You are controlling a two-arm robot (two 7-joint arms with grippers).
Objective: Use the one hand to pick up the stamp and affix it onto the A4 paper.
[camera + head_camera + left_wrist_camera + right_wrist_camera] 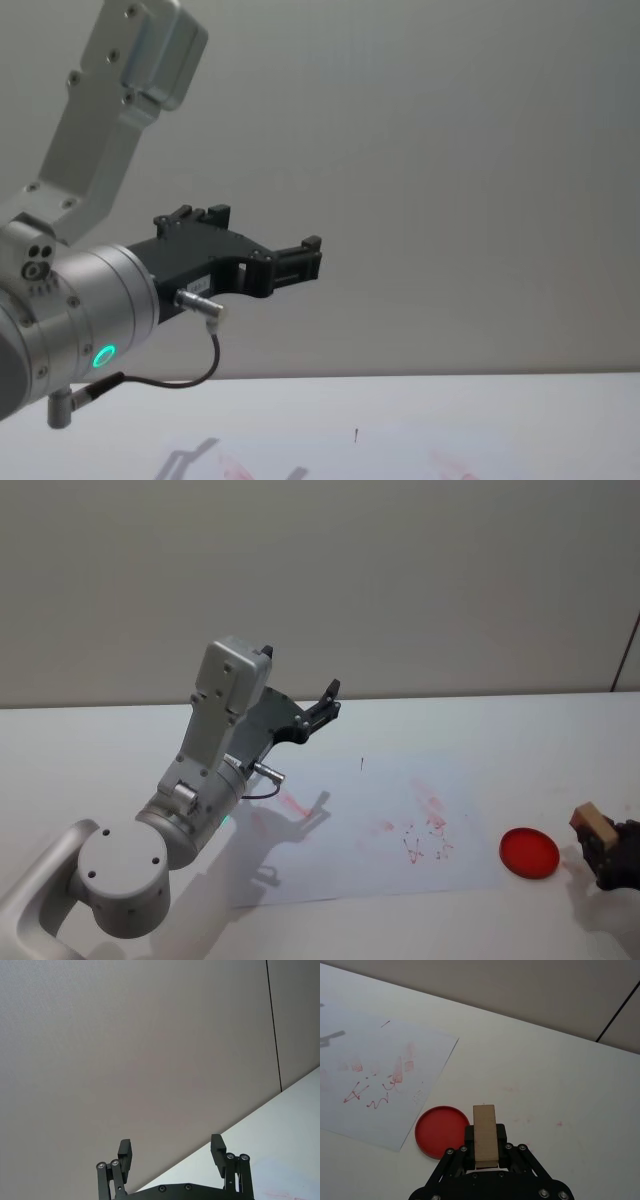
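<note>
The stamp [591, 823], a small light-brown wooden block, sticks out from between the fingers of my right gripper [603, 842], which is shut on it at the far right of the table. In the right wrist view the stamp [485, 1136] sits clamped in the right gripper [485, 1132], just beside a round red ink pad [441, 1131]. The A4 paper [380, 810] lies flat in the middle of the table, bearing red marks; its corner [370, 1065] reaches close to the pad. My left gripper [328, 702] hangs raised above the paper's far left side, open and holding nothing.
The red ink pad [529, 852] lies between the paper's right edge and the right gripper. The left arm's silver body [190, 800] stands over the table's left part. A grey wall [400, 580] bounds the table at the back.
</note>
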